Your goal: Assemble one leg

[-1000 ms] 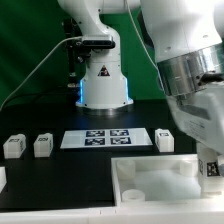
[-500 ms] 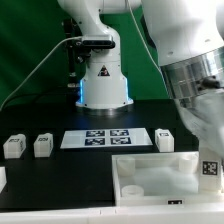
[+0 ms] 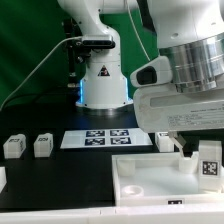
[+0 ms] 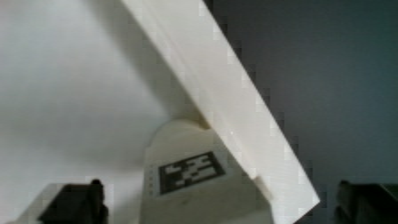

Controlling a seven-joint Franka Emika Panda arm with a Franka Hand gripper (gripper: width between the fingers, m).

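Note:
The leg point(image 3: 209, 160), a small white block with a black-and-white tag, stands at the large white panel's point(image 3: 150, 182) corner on the exterior view's right. My gripper point(image 3: 203, 150) hangs right over it. In the wrist view the leg point(image 4: 196, 170) stands between my two dark fingertips point(image 4: 71, 203), against the panel's raised rim point(image 4: 222, 90). There is a gap on each side of the leg, so my gripper point(image 4: 217, 206) is open around it. Two more legs point(image 3: 13, 146) point(image 3: 42, 146) stand at the exterior view's left, and another point(image 3: 165, 140) stands behind the panel.
The marker board point(image 3: 105, 138) lies flat in the middle of the black table. The arm's base point(image 3: 103, 80) stands behind it. A white part point(image 3: 2, 178) shows at the exterior view's left edge.
My hand has turned about its own axis over the leg and now shows its broad side. The leg stays at the panel's corner, its tag at about the same place in the picture.

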